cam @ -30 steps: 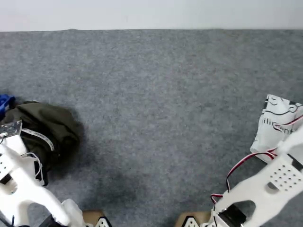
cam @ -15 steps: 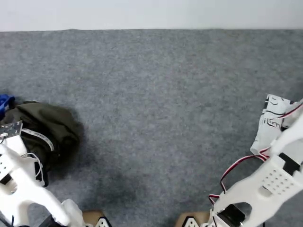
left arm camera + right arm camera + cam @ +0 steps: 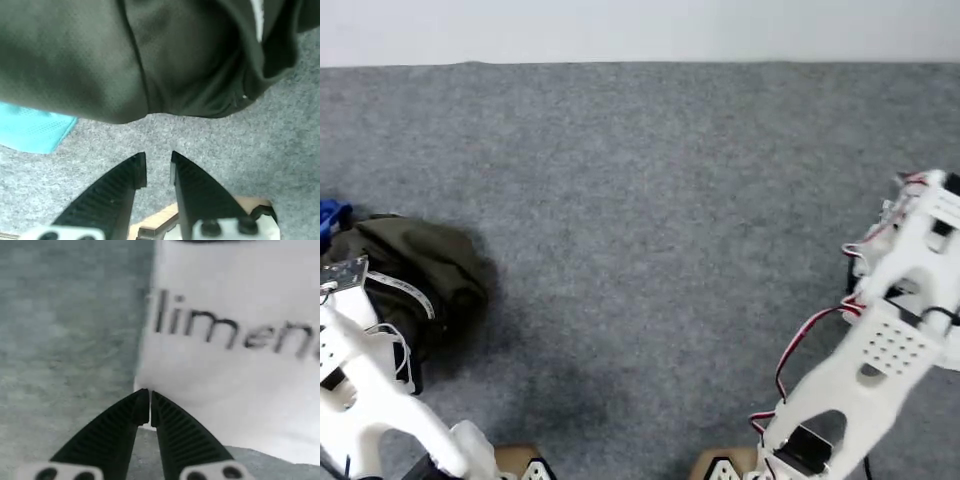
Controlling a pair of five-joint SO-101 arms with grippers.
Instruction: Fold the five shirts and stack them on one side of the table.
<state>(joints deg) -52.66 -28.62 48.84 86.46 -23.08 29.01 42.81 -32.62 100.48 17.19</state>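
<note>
A crumpled dark olive shirt (image 3: 420, 265) lies at the table's left edge, and it looms close above the left gripper in the left wrist view (image 3: 150, 60). My left gripper (image 3: 156, 164) hangs just short of it over bare mat, its jaws a narrow gap apart with nothing between them. A folded white shirt with black print (image 3: 235, 340) lies at the right edge. My right gripper (image 3: 149, 392) is shut, with its tips at that shirt's near edge; no cloth shows between them. In the high view the right arm (image 3: 890, 330) covers that shirt.
A teal cloth (image 3: 35, 131) pokes out from under the olive shirt; it shows as a blue scrap (image 3: 332, 213) at the far left. The grey mat (image 3: 660, 200) spreads across the table's middle and back. The left arm (image 3: 360, 390) stands at the front left.
The right arm has swung inward, over the white shirt, which it now hides in the high view. The left arm and olive shirt have not moved.
</note>
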